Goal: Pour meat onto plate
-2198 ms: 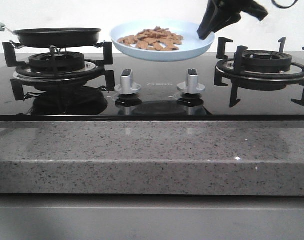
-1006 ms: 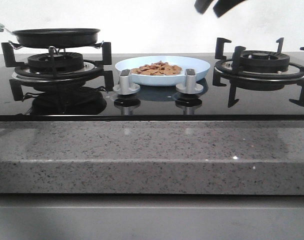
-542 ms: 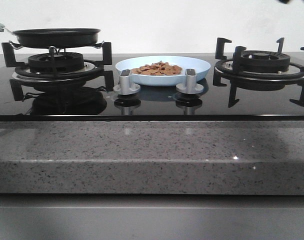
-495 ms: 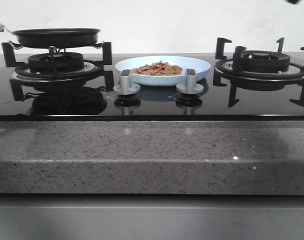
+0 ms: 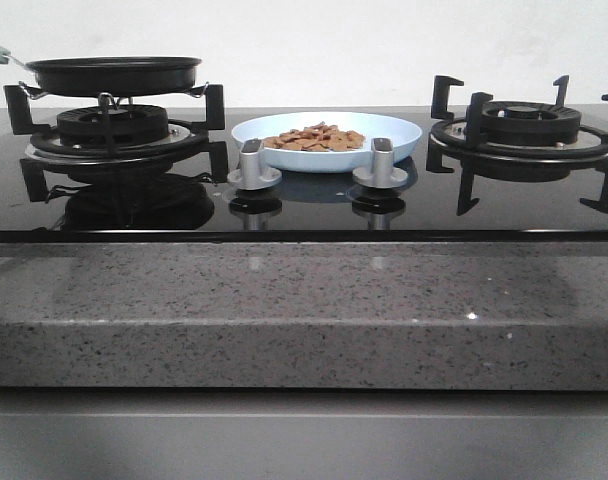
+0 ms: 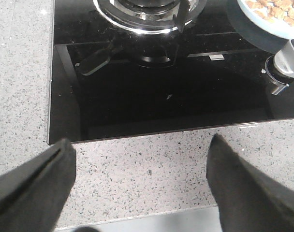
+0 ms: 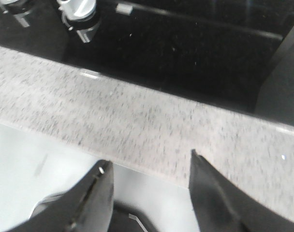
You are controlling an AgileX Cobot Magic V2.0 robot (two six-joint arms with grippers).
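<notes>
The pale blue plate (image 5: pixel 326 141) rests on the black glass hob between the two burners, behind the two knobs. A loose pile of reddish-brown meat (image 5: pixel 314 138) lies in it. A corner of the plate (image 6: pixel 272 19) with meat (image 6: pixel 277 6) shows in the left wrist view. My left gripper (image 6: pixel 139 145) hangs open over the speckled stone counter edge, nothing between its fingers. My right gripper (image 7: pixel 149 162) is open too, above the counter's front edge, holding nothing. Neither gripper appears in the front view.
A black frying pan (image 5: pixel 114 73) sits on the left burner (image 5: pixel 114 128), its handle pointing left. The right burner (image 5: pixel 524 125) stands bare. Two silver knobs (image 5: pixel 254 165) (image 5: pixel 381 163) rise in front of the plate. A grey speckled counter (image 5: pixel 304 310) runs along the front.
The plate with meat was carried in the air by the right gripper, then set down on the hob. The right arm has since lifted away and left the front view.
</notes>
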